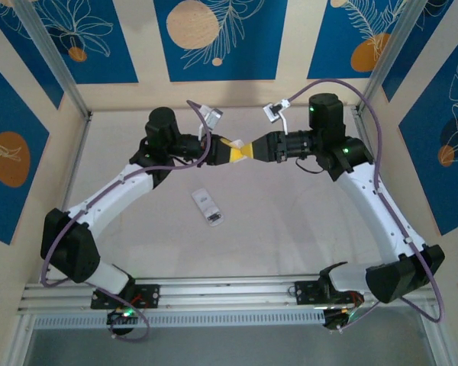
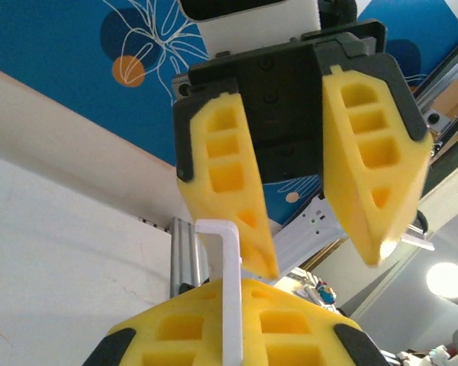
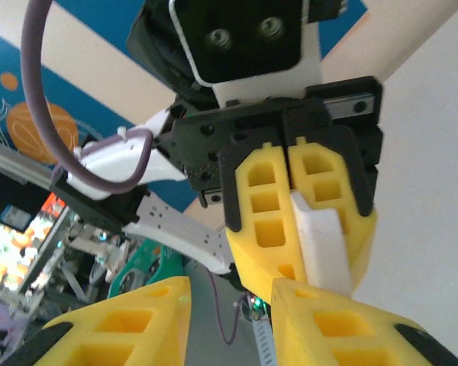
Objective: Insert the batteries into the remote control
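Top external: I see the remote lying on the table, well apart from both arms' tips. My left gripper is clamped on a thin white piece. The right gripper faces it tip to tip, fingers spread.

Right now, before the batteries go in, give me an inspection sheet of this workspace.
Surface: pale table, no spills seen.
Job's things: remote lies flat mid-table; batteries too small to make out.
Clutter: nothing seen.
Grippers: left gripper shut on a thin white plastic piece; right gripper open, facing it tip to tip above the table.
Cables: purple cable loops along each arm, hanging loose.
Surroundings: blue patterned walls; metal rail at the near edge.
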